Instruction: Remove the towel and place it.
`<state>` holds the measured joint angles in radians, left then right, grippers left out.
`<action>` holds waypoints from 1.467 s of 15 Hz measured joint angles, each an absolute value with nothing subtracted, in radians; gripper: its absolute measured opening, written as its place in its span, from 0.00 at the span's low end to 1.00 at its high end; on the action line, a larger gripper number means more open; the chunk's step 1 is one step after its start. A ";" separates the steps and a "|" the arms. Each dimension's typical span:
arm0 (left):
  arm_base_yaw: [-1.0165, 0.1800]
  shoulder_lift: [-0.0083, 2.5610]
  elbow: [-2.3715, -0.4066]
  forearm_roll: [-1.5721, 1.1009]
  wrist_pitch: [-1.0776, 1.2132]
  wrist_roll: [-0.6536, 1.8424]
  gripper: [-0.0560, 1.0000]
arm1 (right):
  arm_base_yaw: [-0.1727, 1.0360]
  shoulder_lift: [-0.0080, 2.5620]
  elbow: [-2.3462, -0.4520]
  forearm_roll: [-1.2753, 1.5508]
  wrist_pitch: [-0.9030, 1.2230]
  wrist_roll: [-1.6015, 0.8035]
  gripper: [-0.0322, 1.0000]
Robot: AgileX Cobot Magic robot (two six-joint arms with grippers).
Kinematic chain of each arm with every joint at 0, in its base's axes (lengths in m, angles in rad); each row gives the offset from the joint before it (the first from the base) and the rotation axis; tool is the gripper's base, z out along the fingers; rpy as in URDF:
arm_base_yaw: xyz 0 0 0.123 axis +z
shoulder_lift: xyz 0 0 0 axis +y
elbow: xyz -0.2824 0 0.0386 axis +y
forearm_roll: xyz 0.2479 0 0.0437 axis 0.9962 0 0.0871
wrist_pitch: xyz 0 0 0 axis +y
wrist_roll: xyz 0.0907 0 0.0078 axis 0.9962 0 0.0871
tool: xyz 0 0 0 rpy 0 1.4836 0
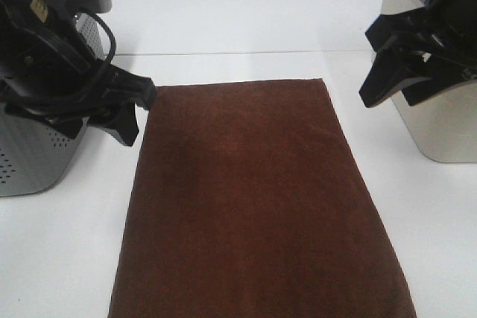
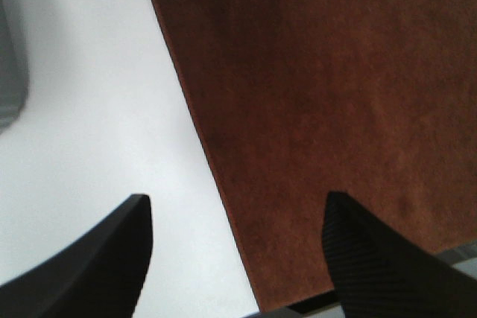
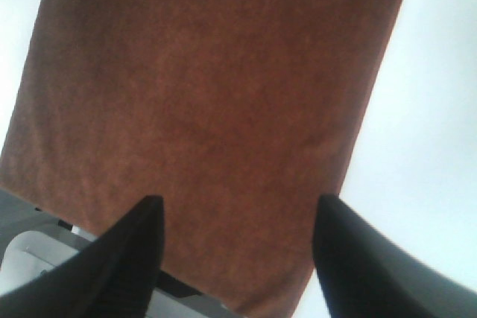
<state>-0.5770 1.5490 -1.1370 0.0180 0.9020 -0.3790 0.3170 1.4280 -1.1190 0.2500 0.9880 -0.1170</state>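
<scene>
Towel (image 1: 246,199), dark reddish-brown and plush, is lying spread flat along the white bench (image 1: 59,258), its near end running out of the high view. A perforated grey plastic basket (image 1: 30,161) is standing at the bench's left side and a pale bin (image 1: 440,124) at its right; what either is holding is not showing. The left claw (image 1: 141,113) is hanging released and empty at the towel's far left corner, one finger over the cloth and one over bare bench in its wrist view; it is not touching. The right claw (image 1: 369,68) is hovering released and empty, apart from the far right corner. The high view and the right wrist view are showing the towel's full width.
</scene>
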 joint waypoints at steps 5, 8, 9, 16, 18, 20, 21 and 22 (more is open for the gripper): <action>-0.473 1.741 -1.344 0.018 0.853 -0.302 0.65 | 0.317 1.707 -1.422 0.219 0.988 -0.117 0.57; -0.442 1.904 -1.510 0.017 0.848 -0.278 0.65 | 0.317 1.883 -1.610 0.164 0.987 -0.092 0.57; -0.436 1.949 -1.565 0.017 0.848 -0.276 0.65 | 0.317 1.945 -1.668 0.141 0.987 -0.068 0.57; -0.431 2.233 -1.940 0.052 0.850 -0.267 0.65 | 0.317 2.331 -2.051 -0.050 0.994 0.041 0.57; -0.431 2.259 -1.968 0.058 0.850 -0.267 0.65 | 0.315 2.407 -2.128 -0.053 1.018 0.043 0.57; -0.431 2.261 -1.969 0.058 0.851 -0.259 0.65 | 0.296 2.480 -2.193 -0.042 1.036 0.050 0.57; -0.431 2.261 -1.970 0.062 0.851 -0.251 0.65 | 0.286 2.502 -2.212 -0.028 1.037 0.050 0.57; -0.431 2.262 -1.970 0.062 0.851 -0.248 0.65 | 0.276 2.522 -2.230 -0.020 1.037 0.050 0.57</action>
<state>-0.4310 2.2620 -1.9700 0.0620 0.8510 -0.2480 0.2760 2.5220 -2.2300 -0.0200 1.0370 0.0500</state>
